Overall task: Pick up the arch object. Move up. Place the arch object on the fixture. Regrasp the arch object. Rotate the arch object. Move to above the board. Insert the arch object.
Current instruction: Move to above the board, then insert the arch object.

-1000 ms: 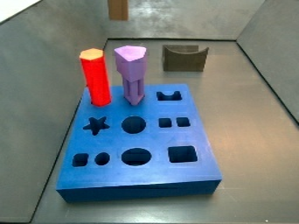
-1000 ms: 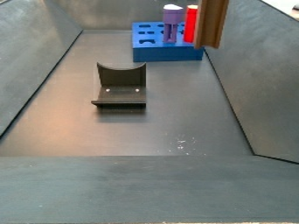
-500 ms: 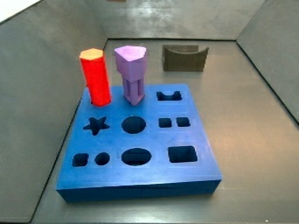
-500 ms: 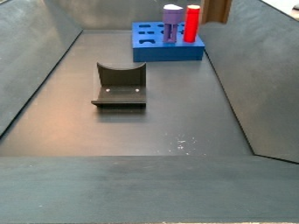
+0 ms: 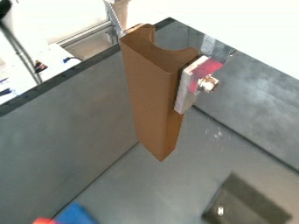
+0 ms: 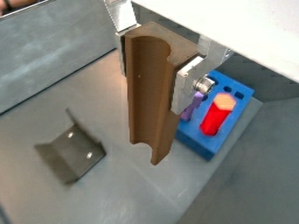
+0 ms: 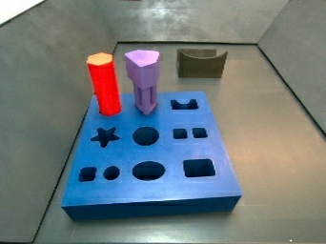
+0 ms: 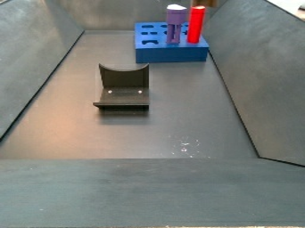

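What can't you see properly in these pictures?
- The hand and nearly all of the arch object it grips: out of frame in both side views.
- The arch object's upper part: partly covered by the hand in both wrist views.
- The board: partly behind the arch object and a finger in a wrist view.
- The fixture: cut off by the picture's edge in a wrist view.

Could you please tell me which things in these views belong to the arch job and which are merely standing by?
Part of the job:
- arch object, clamped in the gripper, lifted well above the floor
- fixture, nothing on it
- board

Standing by:
- red peg, upright in the board
- purple peg, upright beside it
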